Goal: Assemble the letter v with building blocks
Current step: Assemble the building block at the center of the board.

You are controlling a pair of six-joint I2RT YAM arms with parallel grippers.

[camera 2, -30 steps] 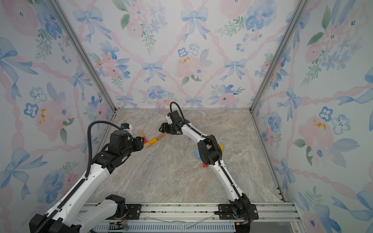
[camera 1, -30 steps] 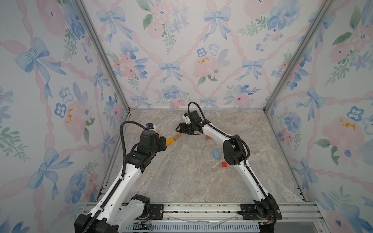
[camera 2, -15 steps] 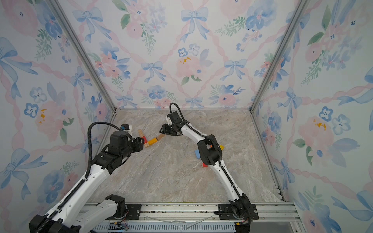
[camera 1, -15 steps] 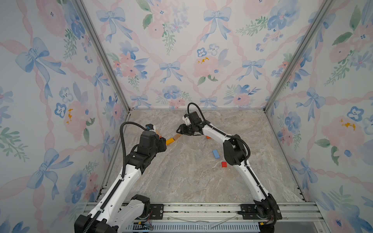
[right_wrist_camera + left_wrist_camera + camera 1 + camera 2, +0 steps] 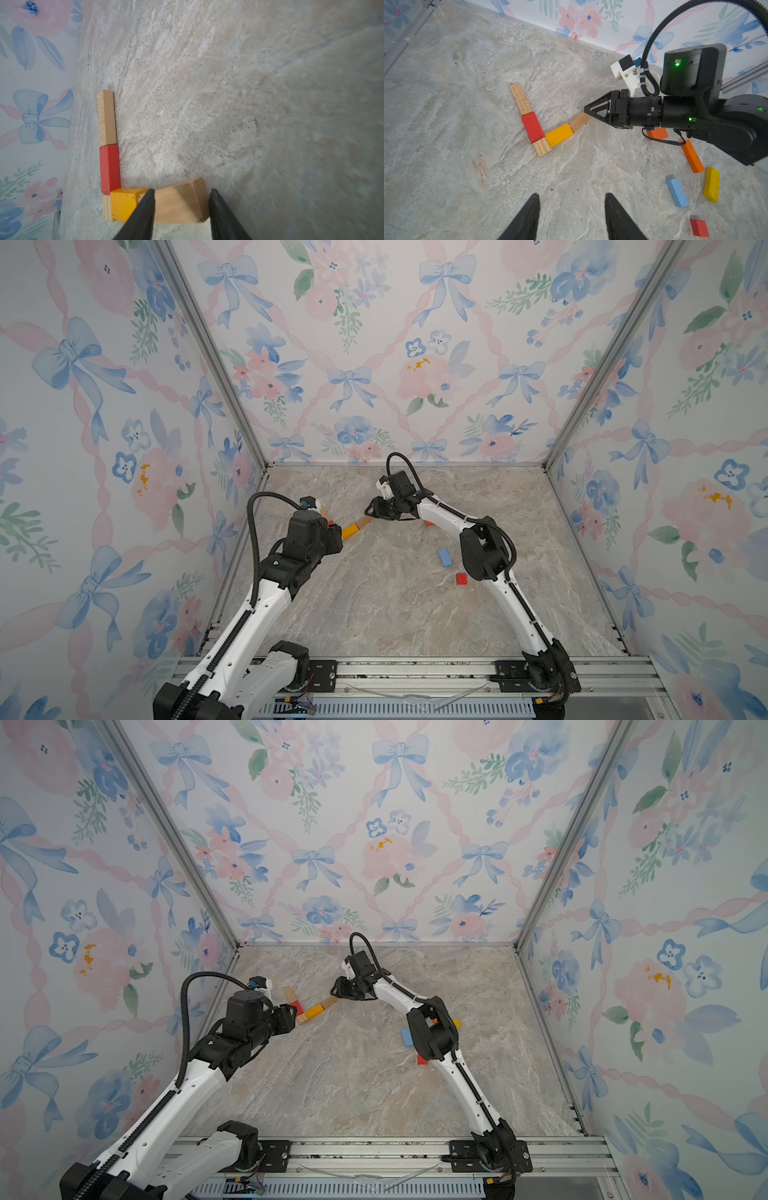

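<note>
Two states: left gripper [image 5: 572, 195] gapes empty — right gripper [image 5: 182, 190] straddles the plain wooden block [image 5: 178, 205] beside the yellow block [image 5: 123, 204]; clamped or loose, I cannot tell.

Here's our left arm [image 5: 249, 614], rising from its base, elbow bent, forearm angled in toward the middle. The left gripper [image 5: 572, 195] hangs forward, its black fingers [image 5: 529, 216] spread wide, and we see nothing between them. Over to our right arm [image 5: 517, 605]: it stretches far from its base, elbow folded high, forearm running across and down. The right gripper [image 5: 586, 109] points toward the left arm, tip pitched low. From the right wrist, its fingers [image 5: 141, 214] stand partly apart, and whether they're pinching, we can't tell.
</note>
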